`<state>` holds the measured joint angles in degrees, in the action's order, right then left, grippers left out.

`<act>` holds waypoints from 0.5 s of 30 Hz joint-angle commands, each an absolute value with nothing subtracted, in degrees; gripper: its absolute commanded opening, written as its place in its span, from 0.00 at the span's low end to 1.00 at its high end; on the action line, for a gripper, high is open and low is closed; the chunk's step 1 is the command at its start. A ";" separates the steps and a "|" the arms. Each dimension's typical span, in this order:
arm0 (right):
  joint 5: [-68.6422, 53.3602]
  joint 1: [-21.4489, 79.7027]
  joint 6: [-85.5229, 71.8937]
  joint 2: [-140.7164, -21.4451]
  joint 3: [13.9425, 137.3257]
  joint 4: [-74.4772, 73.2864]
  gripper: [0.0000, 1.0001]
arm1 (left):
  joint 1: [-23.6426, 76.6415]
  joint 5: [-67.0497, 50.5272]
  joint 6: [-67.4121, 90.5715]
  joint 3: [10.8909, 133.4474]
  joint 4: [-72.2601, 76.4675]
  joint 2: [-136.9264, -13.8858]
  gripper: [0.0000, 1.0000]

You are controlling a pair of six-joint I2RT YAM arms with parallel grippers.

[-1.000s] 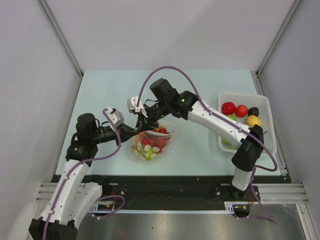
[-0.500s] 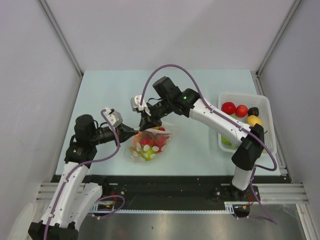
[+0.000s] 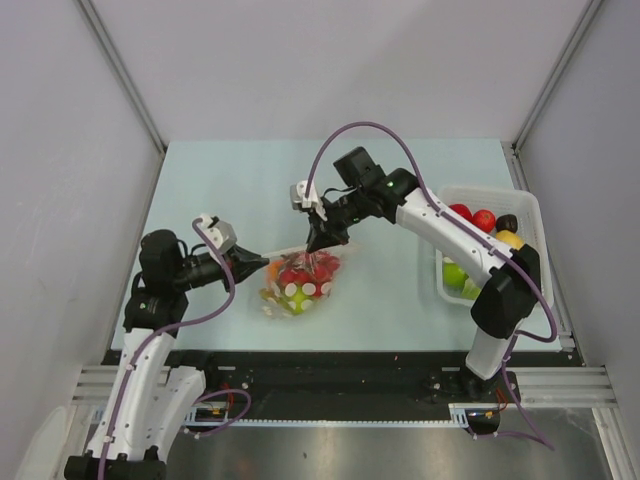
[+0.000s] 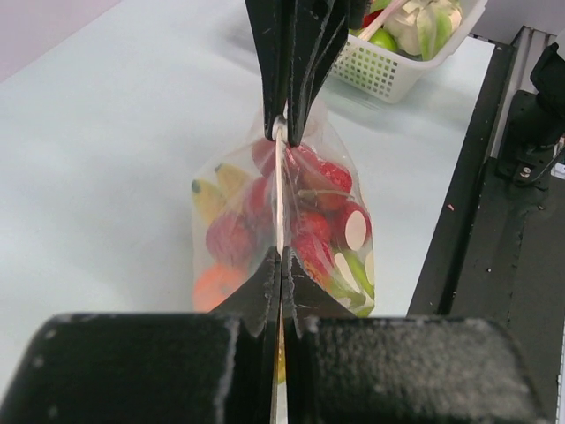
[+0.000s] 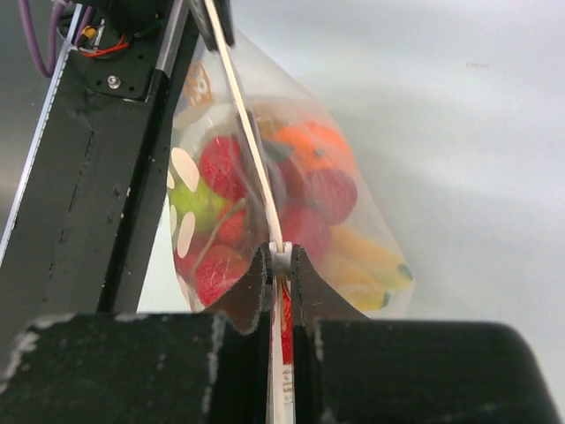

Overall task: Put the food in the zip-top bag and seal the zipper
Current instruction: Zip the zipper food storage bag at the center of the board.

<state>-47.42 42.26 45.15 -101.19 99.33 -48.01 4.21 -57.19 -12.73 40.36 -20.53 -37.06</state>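
A small clear floppy plastic zip-top bag (image 3: 300, 283) printed with pale whitish dots is held between the two arms over the pale blue-green table (image 3: 220, 180), well to the left of the white slotted plastic basket (image 3: 490, 189). The left gripper (image 3: 262, 265) has its black fingers pressed together on the end of the thin whitish zipper strip (image 4: 279, 199) that lies farther from the basket. The right gripper (image 3: 322, 243) pinches the same strip partway along, its fingers likewise closed tight with the zipper's small slider between them. In both wrist views the strip runs as one straight, taut line from one gripper to the other; whether it is pressed shut along its whole length I cannot tell. The bag bulges below the strip, filled with small toy food: red pieces (image 4: 311, 240), an orange (image 5: 309, 146), a yellow banana (image 5: 371, 265) and a green piece (image 5: 194, 205). Whether the bag's bottom touches the table cannot be told. More toy pieces lie in the basket: two red tomatoes (image 3: 458, 215), a dark round one (image 3: 507, 222), a yellow one (image 3: 508, 241) and a green apple (image 3: 455, 275).
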 commanded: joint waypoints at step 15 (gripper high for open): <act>-43.86 45.17 39.90 -97.65 103.98 -48.60 0.00 | 12.73 -54.59 -27.15 51.94 -28.92 -42.54 0.77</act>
